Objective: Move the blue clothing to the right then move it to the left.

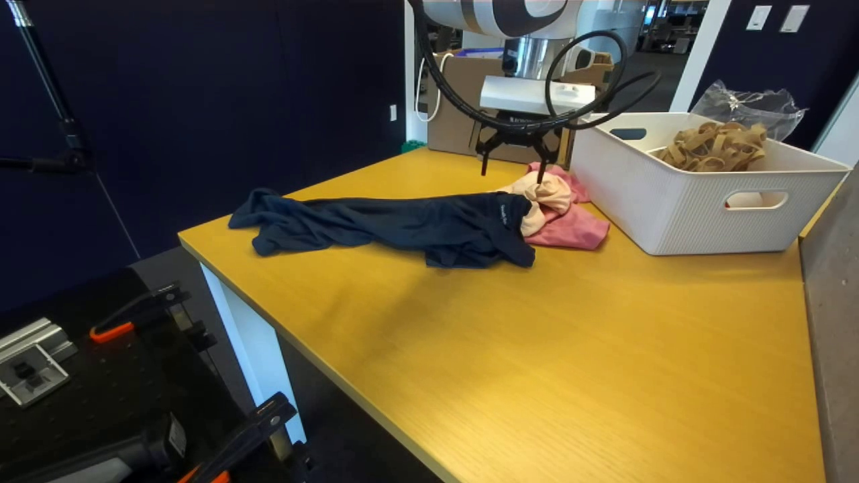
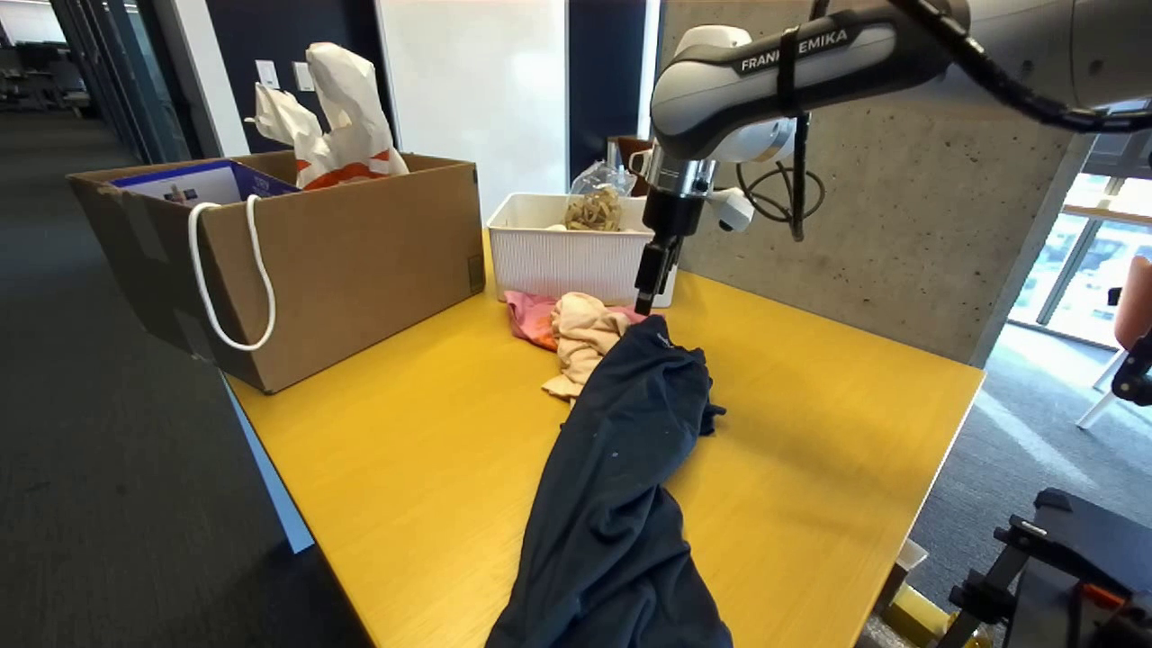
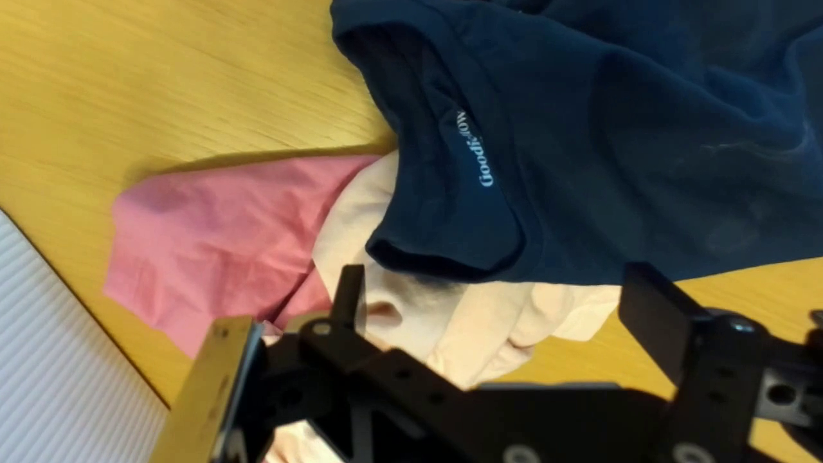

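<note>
The dark blue clothing (image 1: 389, 225) lies stretched lengthwise across the table in both exterior views (image 2: 612, 513). Its collar end, with white lettering, fills the upper right of the wrist view (image 3: 604, 154). That end rests partly on a cream cloth (image 1: 550, 194) and beside a pink cloth (image 1: 574, 228); both also show in the wrist view, the cream one (image 3: 482, 321) under the collar and the pink one (image 3: 238, 238) to its left. My gripper (image 1: 512, 178) is open and empty, pointing down above the cream cloth near the collar edge. Its fingers (image 3: 494, 276) stand wide apart.
A white bin (image 1: 671, 215) with tan bands stands beside the cloths, close to the gripper. A large cardboard box (image 2: 378, 261) stands at the table's edge. A concrete wall (image 2: 837, 216) borders the table (image 1: 570, 349).
</note>
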